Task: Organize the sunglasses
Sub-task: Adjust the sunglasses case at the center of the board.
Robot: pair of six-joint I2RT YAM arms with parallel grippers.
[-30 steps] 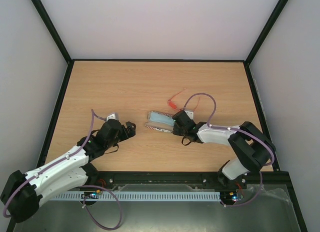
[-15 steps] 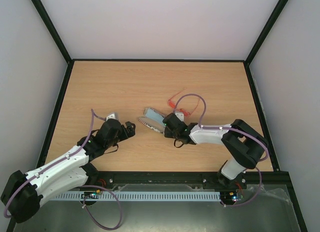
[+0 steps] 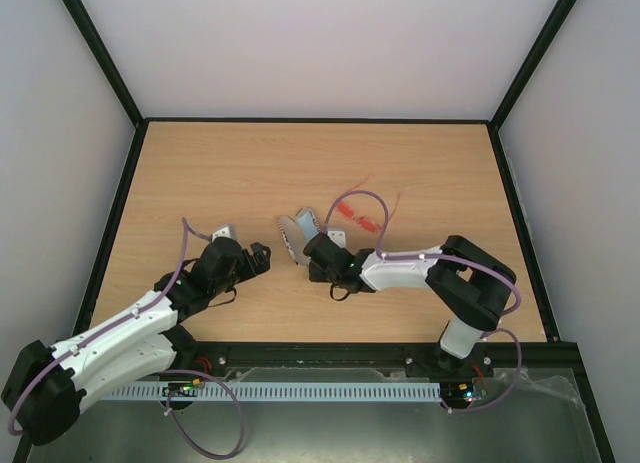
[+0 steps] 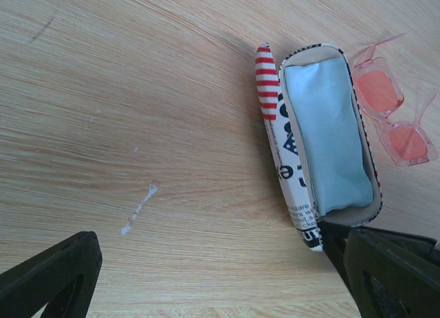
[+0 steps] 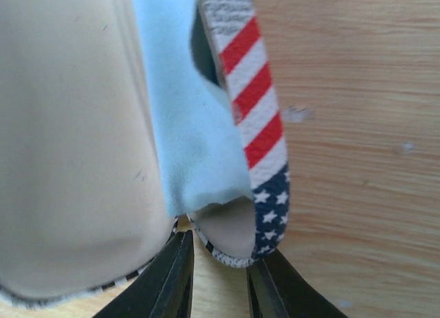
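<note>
The sunglasses (image 3: 358,219), thin red-orange frame with orange lenses, lie on the table just right of the case; they also show in the left wrist view (image 4: 393,117). The flag-patterned case (image 3: 297,230) lies open with the light blue cloth (image 4: 328,136) inside. My right gripper (image 3: 316,253) is shut on the near end of the case (image 5: 256,112), one finger on each side of its rim; the cloth (image 5: 189,126) fills the shell. My left gripper (image 3: 263,255) is open and empty, left of the case, its fingers (image 4: 48,277) wide apart.
A black rail runs round the wooden table (image 3: 250,173). A small white scuff (image 4: 139,207) marks the wood in front of my left gripper. Purple cables loop over both arms.
My right gripper has dragged the open case to the left and turned it, away from the sunglasses, which stayed put. The left arm has not moved.
</note>
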